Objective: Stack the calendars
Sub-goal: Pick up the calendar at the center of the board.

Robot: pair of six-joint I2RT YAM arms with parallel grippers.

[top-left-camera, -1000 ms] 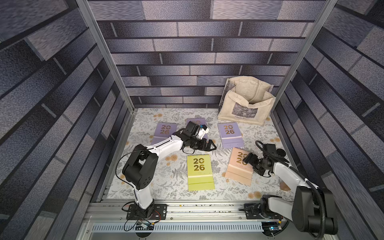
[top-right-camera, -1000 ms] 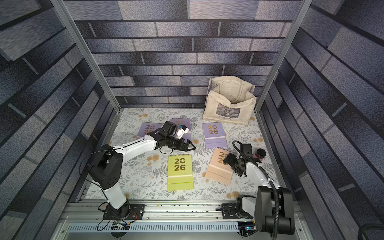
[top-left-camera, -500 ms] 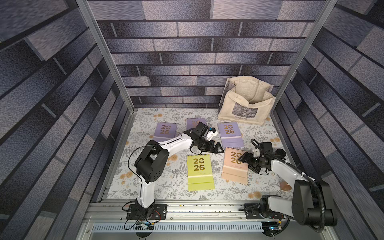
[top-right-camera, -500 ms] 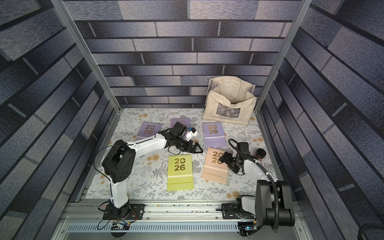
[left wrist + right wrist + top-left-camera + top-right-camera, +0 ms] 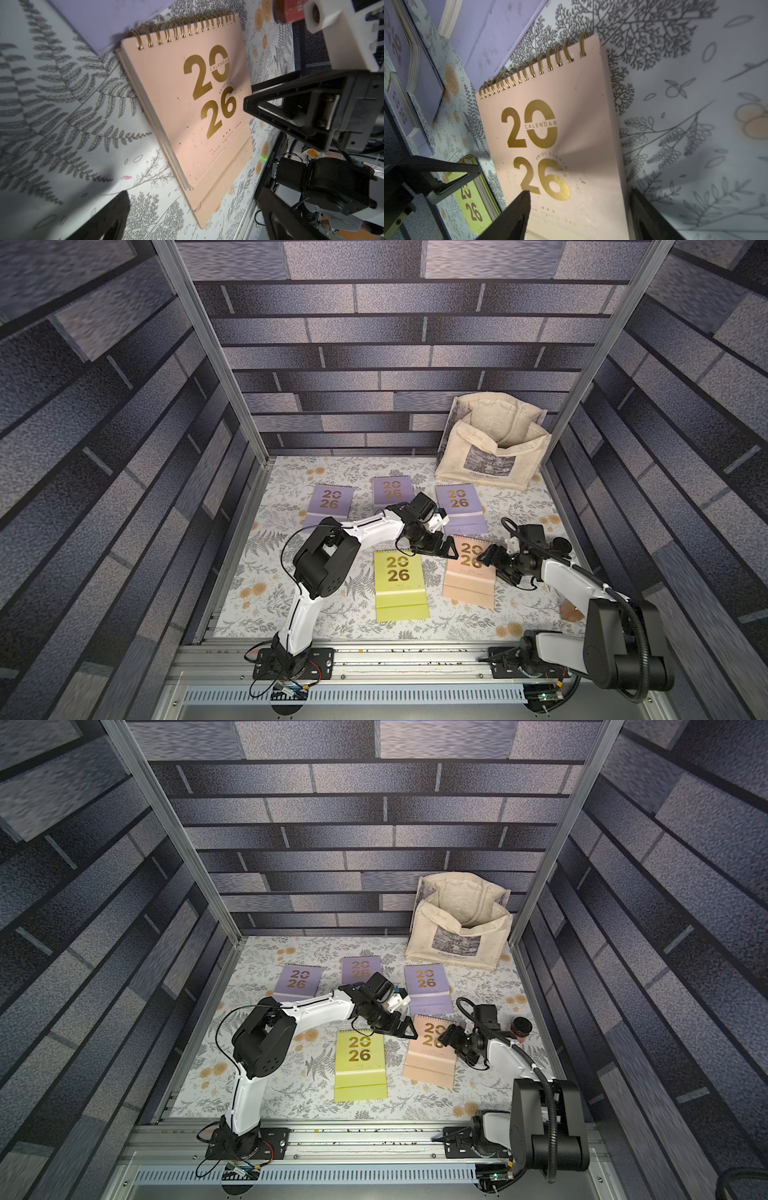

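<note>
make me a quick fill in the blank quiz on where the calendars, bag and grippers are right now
1. The back row holds ____ lavender calendars.
2. The left gripper and right gripper flank one calendar, whose cover is ____.
3. The cream tote bag stands at the back, on the ____ arm's side.
4. The left gripper holds nothing; its jaws are ____.

Missing words: three; peach; right; open
</note>
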